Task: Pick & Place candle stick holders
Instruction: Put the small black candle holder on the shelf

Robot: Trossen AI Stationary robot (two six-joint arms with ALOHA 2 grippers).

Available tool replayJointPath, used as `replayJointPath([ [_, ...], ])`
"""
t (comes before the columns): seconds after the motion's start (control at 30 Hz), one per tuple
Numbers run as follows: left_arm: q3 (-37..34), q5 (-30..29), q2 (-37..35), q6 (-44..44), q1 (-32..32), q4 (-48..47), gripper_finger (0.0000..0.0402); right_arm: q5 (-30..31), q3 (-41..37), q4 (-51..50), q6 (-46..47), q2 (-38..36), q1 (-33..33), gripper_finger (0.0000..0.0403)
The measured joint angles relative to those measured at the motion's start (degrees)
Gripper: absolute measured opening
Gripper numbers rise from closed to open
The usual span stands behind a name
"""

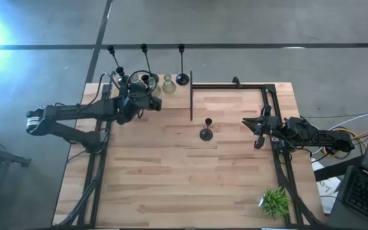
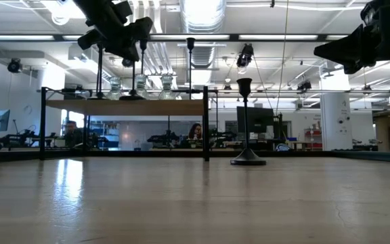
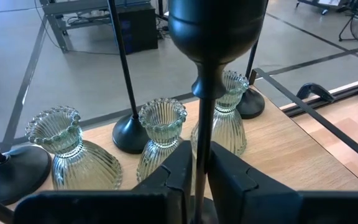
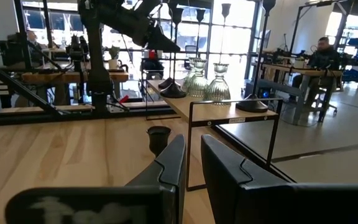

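Note:
My left gripper [image 1: 142, 86] is at the far left, above a raised wooden shelf [image 2: 161, 107], shut on a short black candle stick holder [image 3: 216, 31]. On the shelf stand three pale-green glass holders [image 3: 160, 134] and three tall black holders [image 1: 182, 78] on their round bases. Another short black holder [image 1: 206, 131] stands upright on the table's middle, also seen in the low view [image 2: 247, 122]. My right gripper [image 1: 249, 131] hovers to its right, nearly shut and empty, also seen in its wrist view [image 4: 192, 149]. My left gripper pinches the short black holder's thin stem [image 3: 204, 124] between its two fingers [image 3: 173, 168], below the cup. The fingers lie across the stem. The holder stands upright with its cup up; the fingers hide its base.
A thin black frame [image 1: 229, 86] runs along the table's far right and right side. A small green potted plant [image 1: 274, 201] stands at the near right corner. Bare wood lies across the table's middle and near side. People sit at desks in the room behind.

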Motion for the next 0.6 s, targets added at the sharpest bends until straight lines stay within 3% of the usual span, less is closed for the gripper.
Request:
replayJointPath([
  [0.6,-0.3,1.5,0.0,0.1,-0.6,0.0,0.0126,0.0,0.0,0.0,0.3,0.0,0.0,0.0043],
])
